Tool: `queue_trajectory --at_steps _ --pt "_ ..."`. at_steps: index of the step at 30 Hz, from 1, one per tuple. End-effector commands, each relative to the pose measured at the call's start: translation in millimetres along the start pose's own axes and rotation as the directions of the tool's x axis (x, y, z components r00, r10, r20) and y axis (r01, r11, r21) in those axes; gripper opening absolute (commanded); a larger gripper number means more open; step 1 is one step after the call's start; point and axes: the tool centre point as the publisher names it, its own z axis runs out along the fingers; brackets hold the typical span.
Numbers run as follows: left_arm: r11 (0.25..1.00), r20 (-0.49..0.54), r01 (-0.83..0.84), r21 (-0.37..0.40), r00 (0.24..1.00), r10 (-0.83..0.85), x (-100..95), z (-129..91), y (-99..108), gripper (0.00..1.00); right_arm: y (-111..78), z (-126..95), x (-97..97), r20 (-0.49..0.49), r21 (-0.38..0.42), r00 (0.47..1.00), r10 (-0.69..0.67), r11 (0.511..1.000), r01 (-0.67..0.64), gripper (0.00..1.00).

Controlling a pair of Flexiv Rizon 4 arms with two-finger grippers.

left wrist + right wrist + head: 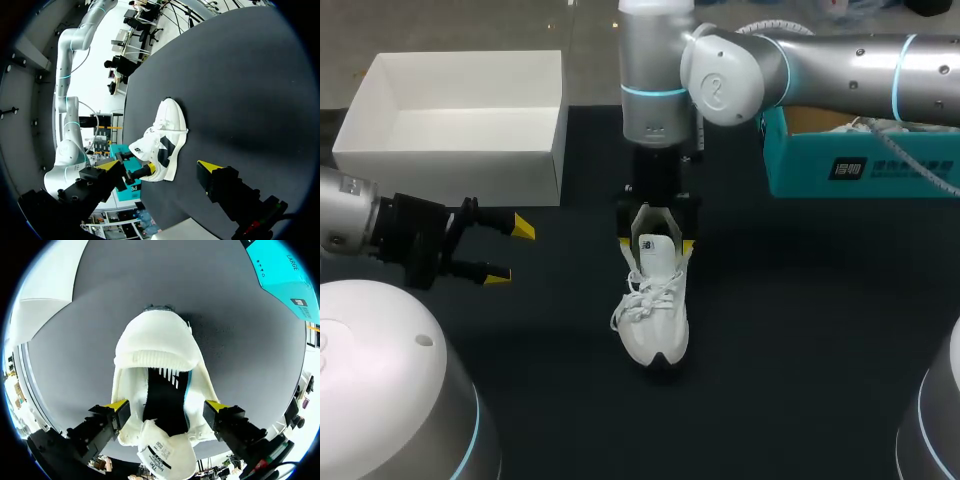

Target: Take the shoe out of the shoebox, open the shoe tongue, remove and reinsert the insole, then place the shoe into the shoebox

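Note:
A white sneaker (657,310) stands on the dark table, toe toward me. Its tongue (656,250) is leaning forward toward the toe. My right gripper (657,243) points straight down over the heel end, open. In the right wrist view the gripper (166,406) has one yellow fingertip (118,405) on each side of the shoe's collar (157,390), and the dark inside shows between them. My left gripper (508,252) hangs open to the left of the shoe, holding nothing. From the left wrist view the shoe (167,132) lies ahead of that gripper (159,167). The white shoebox (460,150) stands open at the back left.
A teal box (860,160) sits at the back right, under my right arm. The white shoebox's front wall is just behind my left gripper. Bare dark tabletop (800,330) lies to the right of and in front of the shoe.

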Motion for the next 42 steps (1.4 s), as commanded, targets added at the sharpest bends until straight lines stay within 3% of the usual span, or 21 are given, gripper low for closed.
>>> queue_trajectory --at_steps 1,42 --pt "1.000 -0.005 0.000 -0.001 1.000 0.000 -0.6 0 -1 1.00 -5.1 0 -2.8 -0.008 -0.012 1.000 0.000 1.000 0.000 1.00" --pt "1.000 -0.005 0.000 -0.001 1.000 0.000 -0.6 0 -1 1.00 -25.3 -9 -1.6 0.015 -0.070 1.000 0.004 0.998 -0.002 1.00"
